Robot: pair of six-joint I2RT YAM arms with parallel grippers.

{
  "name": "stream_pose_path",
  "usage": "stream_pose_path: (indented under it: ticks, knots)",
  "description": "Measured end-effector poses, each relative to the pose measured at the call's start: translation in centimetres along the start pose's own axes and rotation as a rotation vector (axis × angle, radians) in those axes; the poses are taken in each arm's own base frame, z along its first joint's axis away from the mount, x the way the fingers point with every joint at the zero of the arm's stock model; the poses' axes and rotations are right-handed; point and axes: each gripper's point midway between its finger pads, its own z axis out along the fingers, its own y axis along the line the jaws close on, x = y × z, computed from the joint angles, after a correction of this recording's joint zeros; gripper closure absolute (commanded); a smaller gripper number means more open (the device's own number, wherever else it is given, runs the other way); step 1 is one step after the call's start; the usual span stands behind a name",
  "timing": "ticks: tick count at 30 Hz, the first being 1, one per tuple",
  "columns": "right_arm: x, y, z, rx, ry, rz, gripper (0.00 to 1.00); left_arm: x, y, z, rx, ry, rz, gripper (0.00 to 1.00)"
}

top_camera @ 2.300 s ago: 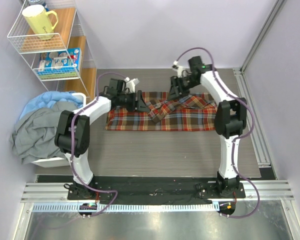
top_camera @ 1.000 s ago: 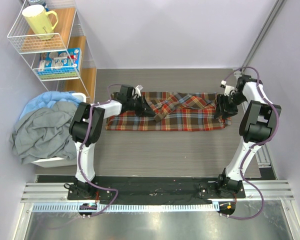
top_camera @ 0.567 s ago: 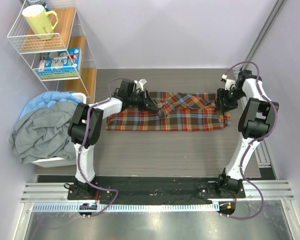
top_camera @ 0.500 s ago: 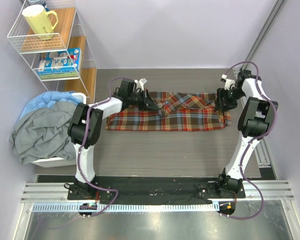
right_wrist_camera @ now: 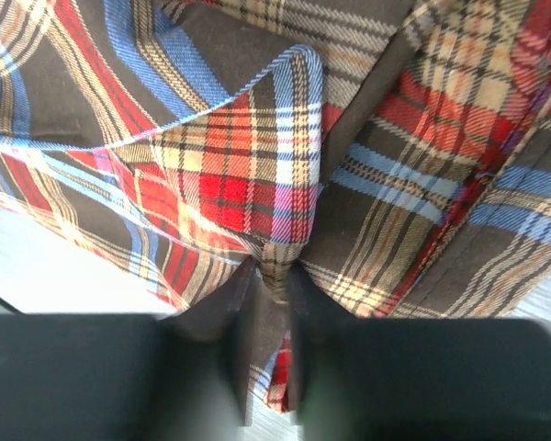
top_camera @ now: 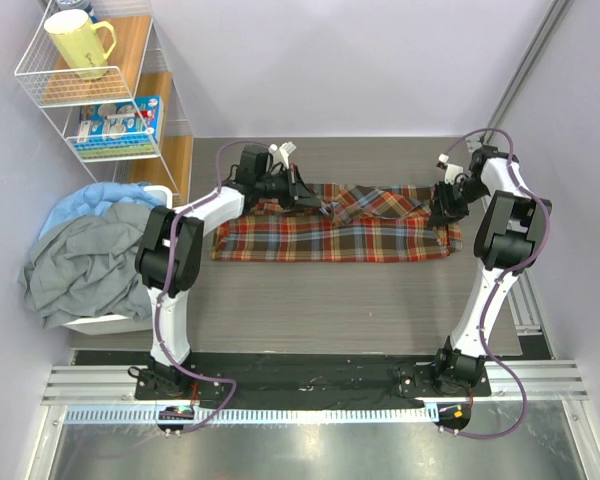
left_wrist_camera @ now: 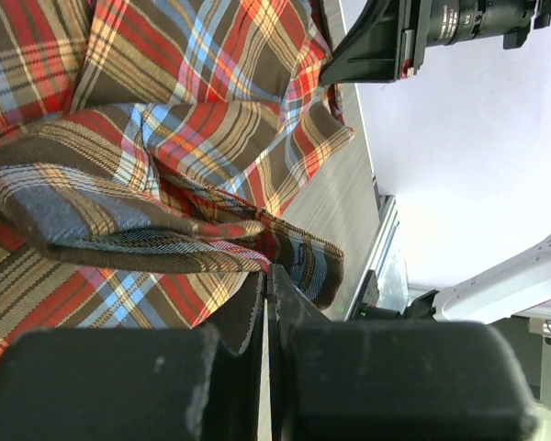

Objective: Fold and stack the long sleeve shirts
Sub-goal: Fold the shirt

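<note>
Early fold: my left end effector (top_camera: 318, 199) and right end effector (top_camera: 441, 211) each pinch the shirt (top_camera: 330, 238), centre frame; folding unfinished, stacking not yet done.

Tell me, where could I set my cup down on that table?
Best: the bare table strip between the plaid shirt and the black base plate. A thinner strip behind the shirt, by the back wall. Crowded: the shirt's far edge, under the left arm and right arm, and the left edge, by the laundry heap.
</note>
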Motion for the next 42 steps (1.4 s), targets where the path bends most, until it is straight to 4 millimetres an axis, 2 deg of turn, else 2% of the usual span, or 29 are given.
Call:
stream_pose_path:
  ticks: [2, 5, 12, 20, 24, 27, 31, 35, 38, 42]
  knots:
    - [0.2, 0.1, -0.1, -0.003, 0.008, -0.004, 0.93, -0.2, -0.1, 0.0, 0.002, -0.003, 0.007, 1.0]
    - [0.5, 0.1, -0.2, -0.007, 0.019, -0.012, 0.99, -0.2, -0.2, -0.2, 0.001, 0.001, 0.016, 1.0]
    - [1.2, 1.0, -1.8, -0.017, 0.043, -0.004, 0.99, -1.0, -1.5, -1.5, 0.006, -0.012, 0.055, 1.0]
    - [3.1, 3.2, -4.7, -0.02, 0.066, -0.017, 0.97, -2.1, -5.7, -4.7, 0.038, -0.05, 0.15, 1.0]
    - [4.7, 3.4, -4.4, -0.019, 0.101, 0.001, 0.91, -1.8, -6.4, -5.5, 0.037, -0.052, 0.165, 1.0]
    - [5.3, 2.8, -3.7, -0.006, 0.122, 0.02, 0.82, -1.1, -5.4, -5.7, 0.015, -0.039, 0.154, 1.0]
    - [4.6, 1.5, -2.5, 0.015, 0.105, 0.051, 0.76, -0.5, -2.3, -6.5, -0.053, -0.026, 0.119, 1.0]
    - [2.5, 0.1, -1.3, 0.039, 0.053, 0.067, 0.8, -1.4, 1.0, -7.4, -0.109, -0.041, 0.118, 1.0]
    - [0.7, -0.6, -1.2, 0.056, 0.005, 0.067, 0.88, -1.4, 3.5, -7.6, -0.145, -0.028, 0.119, 1.0]
    - [-0.9, -1.0, -1.4, 0.072, -0.038, 0.054, 0.9, -0.6, 4.8, -7.7, -0.171, 0.005, 0.138, 1.0]
